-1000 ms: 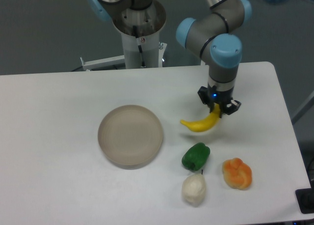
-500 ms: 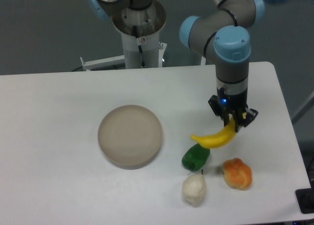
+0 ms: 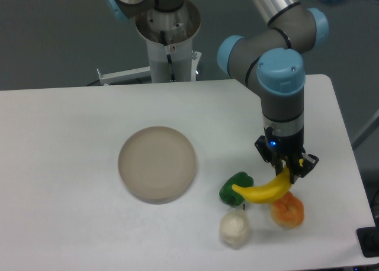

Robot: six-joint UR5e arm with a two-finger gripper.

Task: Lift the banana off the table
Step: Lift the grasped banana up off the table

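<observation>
Nearest the camera, a pale cream lumpy fruit [image 3: 234, 228] sits on the table [image 3: 71, 164], with the lumpy orange fruit [image 3: 288, 210] just beside it to the right. Right behind them lies a green pepper [image 3: 233, 186]. The banana [image 3: 265, 190] hangs clear of the tabletop, overlapping the pepper's right side and the orange fruit's top. The gripper [image 3: 288, 169] pinches its upper right end. Well off to the left rests the round beige dish [image 3: 157, 163]. The arm's base [image 3: 169, 43] stands farthest back.
</observation>
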